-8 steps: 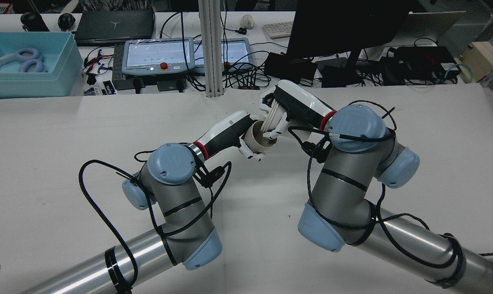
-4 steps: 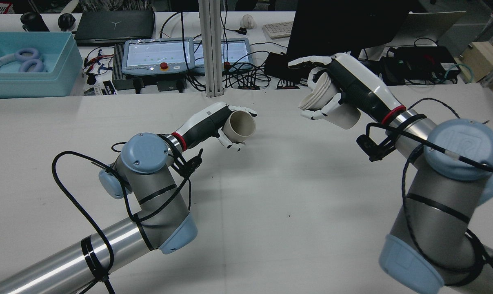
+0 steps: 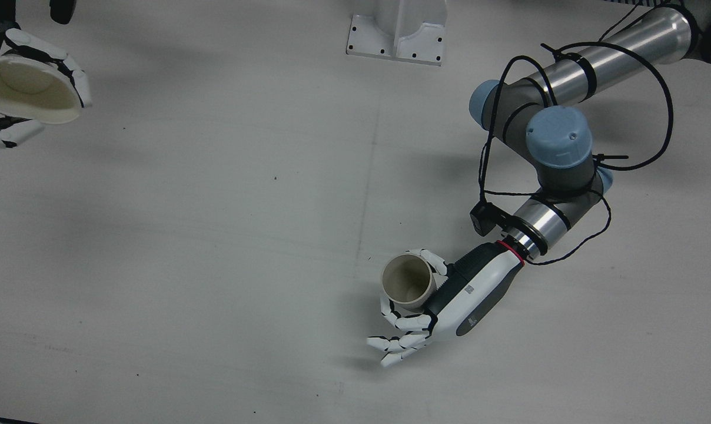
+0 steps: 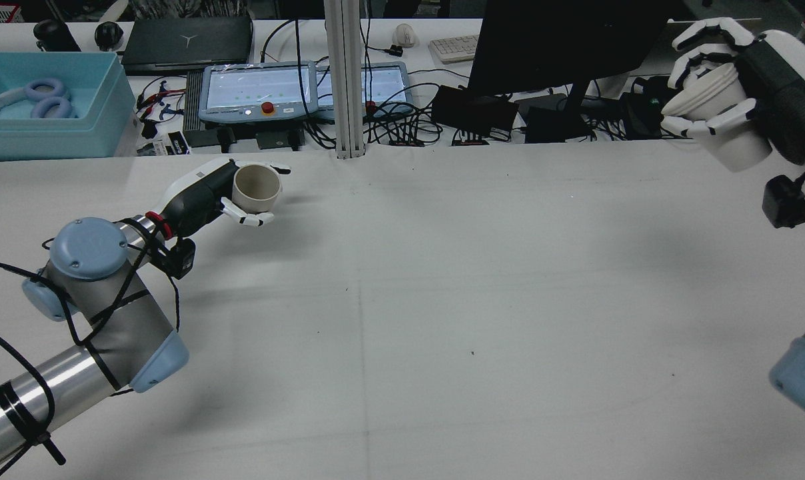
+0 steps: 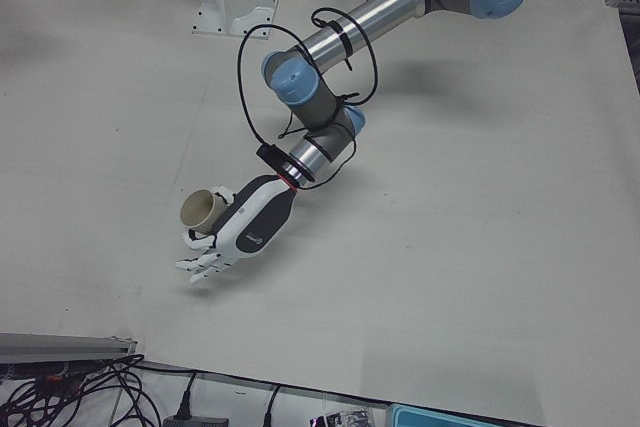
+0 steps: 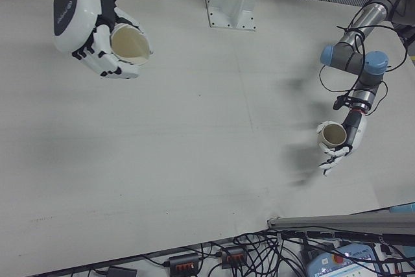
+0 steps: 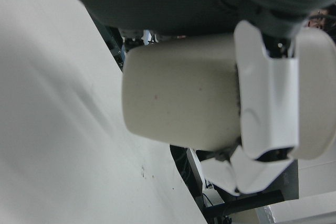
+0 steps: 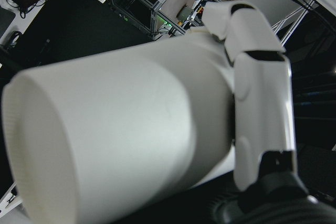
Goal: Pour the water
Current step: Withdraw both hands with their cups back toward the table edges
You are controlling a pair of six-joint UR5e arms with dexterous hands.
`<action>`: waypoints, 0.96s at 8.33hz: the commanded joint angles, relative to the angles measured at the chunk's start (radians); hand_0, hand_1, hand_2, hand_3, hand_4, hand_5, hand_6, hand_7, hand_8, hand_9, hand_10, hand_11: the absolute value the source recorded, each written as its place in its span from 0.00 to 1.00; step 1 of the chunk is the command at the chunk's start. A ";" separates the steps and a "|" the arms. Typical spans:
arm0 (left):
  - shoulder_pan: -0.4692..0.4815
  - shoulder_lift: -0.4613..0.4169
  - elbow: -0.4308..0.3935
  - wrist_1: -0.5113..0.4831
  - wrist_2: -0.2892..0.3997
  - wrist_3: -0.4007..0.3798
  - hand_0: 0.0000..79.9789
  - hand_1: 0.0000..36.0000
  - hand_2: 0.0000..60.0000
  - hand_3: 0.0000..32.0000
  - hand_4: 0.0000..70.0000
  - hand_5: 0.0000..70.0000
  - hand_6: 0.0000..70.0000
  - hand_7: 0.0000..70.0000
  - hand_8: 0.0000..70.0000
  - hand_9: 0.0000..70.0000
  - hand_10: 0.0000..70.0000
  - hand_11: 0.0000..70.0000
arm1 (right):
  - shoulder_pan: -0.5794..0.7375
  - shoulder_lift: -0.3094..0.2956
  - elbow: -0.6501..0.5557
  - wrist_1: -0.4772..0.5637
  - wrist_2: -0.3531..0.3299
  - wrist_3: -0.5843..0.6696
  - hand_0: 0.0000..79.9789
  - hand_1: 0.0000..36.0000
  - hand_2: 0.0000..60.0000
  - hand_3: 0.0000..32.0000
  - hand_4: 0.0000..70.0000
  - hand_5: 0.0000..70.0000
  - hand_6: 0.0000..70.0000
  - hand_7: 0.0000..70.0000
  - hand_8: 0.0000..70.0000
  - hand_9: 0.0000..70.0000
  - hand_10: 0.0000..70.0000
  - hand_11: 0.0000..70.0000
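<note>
My left hand (image 4: 202, 193) is shut on a beige cup (image 4: 256, 187), mouth up and slightly tilted, low over the table's left part. In the front view this cup (image 3: 407, 281) sits in the hand (image 3: 449, 297); its inside looks empty. My right hand (image 4: 762, 73) is shut on a white cup (image 4: 719, 113), held high at the far right, mouth turned sideways. The right-front view shows that hand (image 6: 81, 17) and cup (image 6: 130, 43), with the left hand's cup (image 6: 332, 135) far across. The hand views show the beige cup (image 7: 178, 98) and the white cup (image 8: 115, 129) close up.
Beyond the table's far edge stand a blue bin (image 4: 42, 107), teach pendants (image 4: 256, 90), a dark monitor (image 4: 562, 47) and cables. A metal post (image 4: 346, 80) rises at the far middle. The arm pedestal (image 3: 396, 29) is bolted to the table.
The hands have moved apart. A second ago the white cup was tipped over the beige cup at the table's middle; now the left hand has carried its cup left, the right hand up and right.
</note>
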 commanded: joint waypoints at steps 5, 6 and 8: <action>-0.238 0.238 -0.023 -0.179 0.102 -0.046 0.76 1.00 1.00 0.00 1.00 1.00 0.24 0.31 0.16 0.11 0.15 0.24 | 0.120 -0.241 -0.502 0.566 -0.112 0.041 0.81 0.78 0.45 0.00 0.00 0.67 0.63 0.63 0.70 0.87 0.93 1.00; -0.241 0.279 -0.020 -0.214 0.101 -0.062 0.76 1.00 1.00 0.00 1.00 1.00 0.24 0.31 0.16 0.11 0.15 0.24 | 0.111 -0.229 -0.634 0.635 -0.110 0.038 0.81 0.77 0.44 0.00 0.00 0.65 0.61 0.62 0.69 0.86 0.92 1.00; -0.261 0.403 -0.014 -0.327 0.096 -0.095 0.76 0.98 1.00 0.00 1.00 1.00 0.24 0.31 0.16 0.11 0.15 0.24 | 0.106 -0.141 -0.918 0.779 -0.104 0.044 0.85 0.80 0.43 0.00 0.00 0.66 0.62 0.62 0.69 0.85 0.89 1.00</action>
